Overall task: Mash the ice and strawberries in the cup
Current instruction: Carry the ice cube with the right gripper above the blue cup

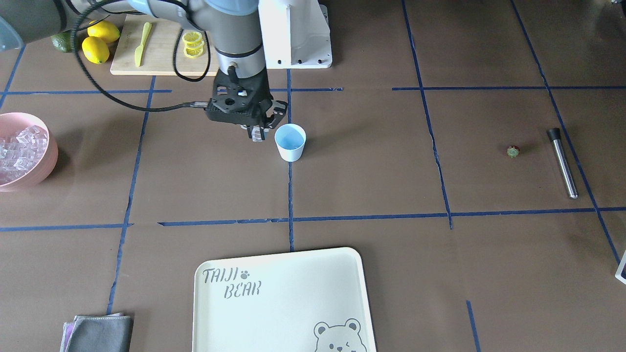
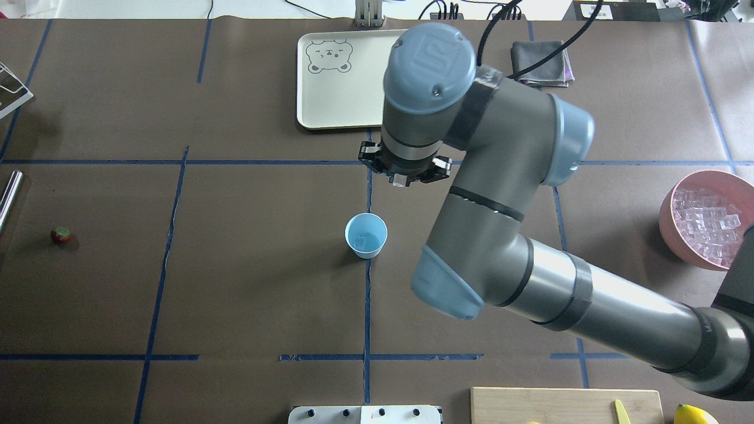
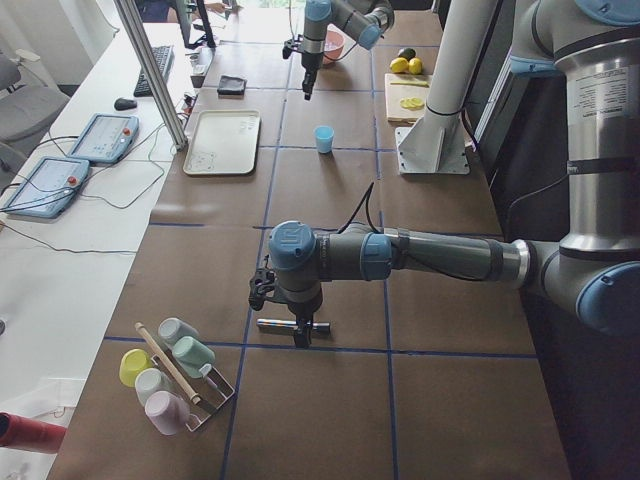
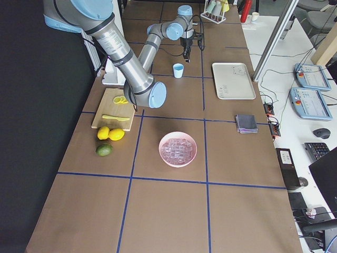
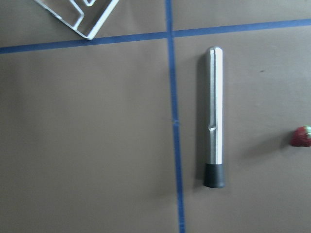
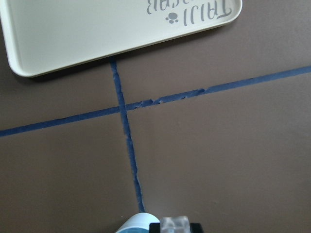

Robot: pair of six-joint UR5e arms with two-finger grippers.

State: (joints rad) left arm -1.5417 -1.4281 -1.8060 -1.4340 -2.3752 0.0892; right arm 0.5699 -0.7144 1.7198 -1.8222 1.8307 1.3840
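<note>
Only wording we can actually read is "TAIJI BEAR", grey letters on the cream tray (image 1: 293, 298), up in its corner, with a little paw print (image 1: 244, 275) right after TAIJI. Our right wrist view shows TAIJI upside down.

Robotics lab: robot arm (image 2: 518, 265) over a desk (image 1: 367, 166) gridded with blue tape (image 1: 290, 195), teach pendants (image 4: 312, 77) sitting on the side bench (image 3: 60, 260).

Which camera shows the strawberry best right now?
Overhead exterior: the strawberry lies whole and unobstructed, its red body plain. Front-facing also shows it whole, but mostly the green cap. The left wrist view cuts it off at the frame edge. I can't make it out in the side views, and the right wrist view misses it.
</note>
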